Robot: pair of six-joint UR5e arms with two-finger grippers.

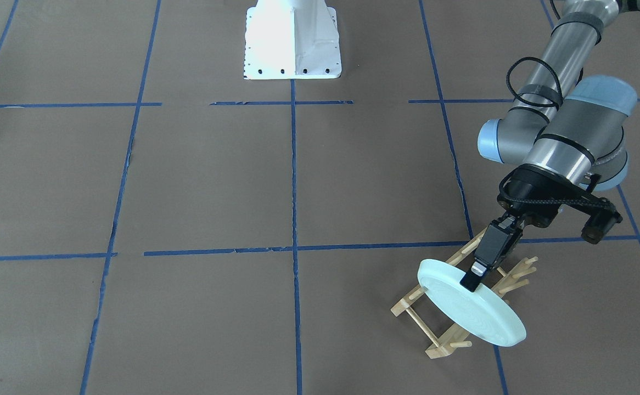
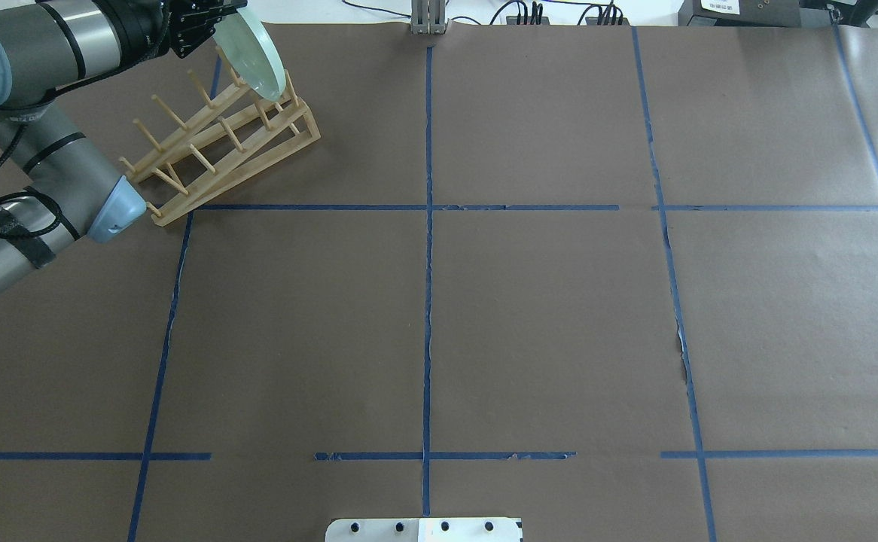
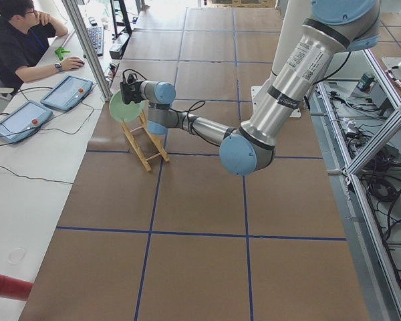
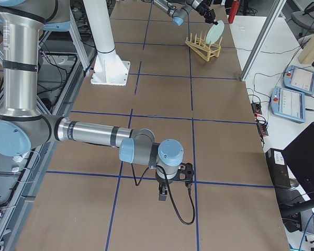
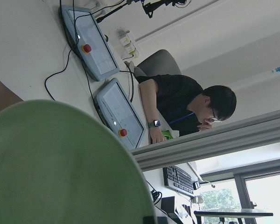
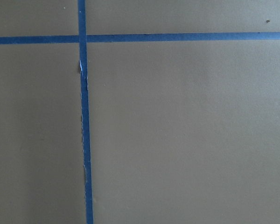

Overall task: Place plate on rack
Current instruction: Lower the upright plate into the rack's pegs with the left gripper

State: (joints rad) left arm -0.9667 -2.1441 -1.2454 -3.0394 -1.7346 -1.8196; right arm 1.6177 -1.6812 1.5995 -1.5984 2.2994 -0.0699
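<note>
The pale mint-green plate [image 1: 471,310] stands tilted on edge over the far end of the light-wood rack [image 1: 439,344]. Its lower rim is down among the upright pegs; I cannot tell if it rests on the rails. My left gripper [image 1: 471,278] is shut on the plate's upper rim. The overhead view shows the plate [image 2: 254,53] and rack [image 2: 213,150] at the far left corner. The plate [image 5: 60,168] fills the lower left of the left wrist view. My right gripper [image 4: 163,196] shows only in the exterior right view, low over the table; I cannot tell whether it is open or shut.
Brown table paper carries a grid of blue tape lines [image 2: 428,226]. The robot's white base [image 1: 292,41] stands at the table's near edge. An operator [image 3: 20,40] sits at a side desk with control tablets [image 3: 67,92] just beyond the rack.
</note>
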